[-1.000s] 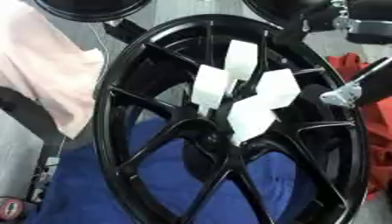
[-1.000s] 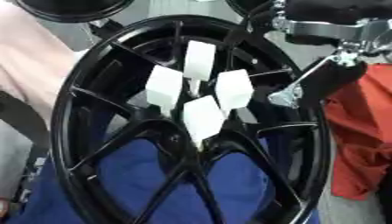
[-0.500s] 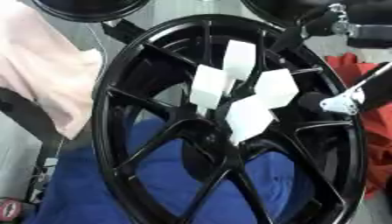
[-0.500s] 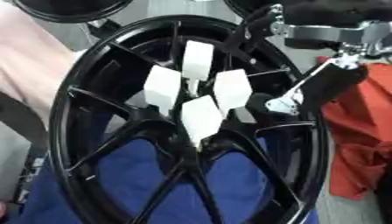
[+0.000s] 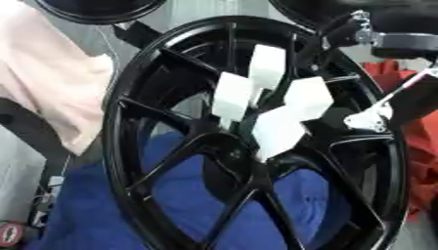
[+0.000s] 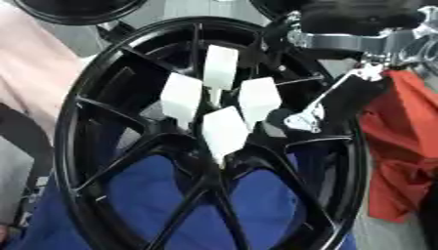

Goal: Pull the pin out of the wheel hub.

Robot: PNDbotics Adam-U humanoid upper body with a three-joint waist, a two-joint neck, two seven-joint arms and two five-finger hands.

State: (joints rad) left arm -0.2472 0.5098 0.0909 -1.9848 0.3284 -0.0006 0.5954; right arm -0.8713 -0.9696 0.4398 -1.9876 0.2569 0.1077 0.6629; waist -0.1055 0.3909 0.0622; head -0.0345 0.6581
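Pins (image 6: 224,129), four white blocks, sat clustered at centre of black wheel hub (image 6: 94,122), none out. Right hand (image 6: 301,118) had moved inward across rim over last second, tip just beside cluster. Finger state: cannot tell. Left hand unseen. Grasp judged imminent.

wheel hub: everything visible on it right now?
The wheel hub is a glossy black spoked rim, seemingly metal, tilted and filling most of the view. Four white blocks stand clustered near its centre. Blue cloth shows through the spokes below, pink cloth to its left, red cloth to its right. The right hand reaches over its right rim; whether it touches is unclear.
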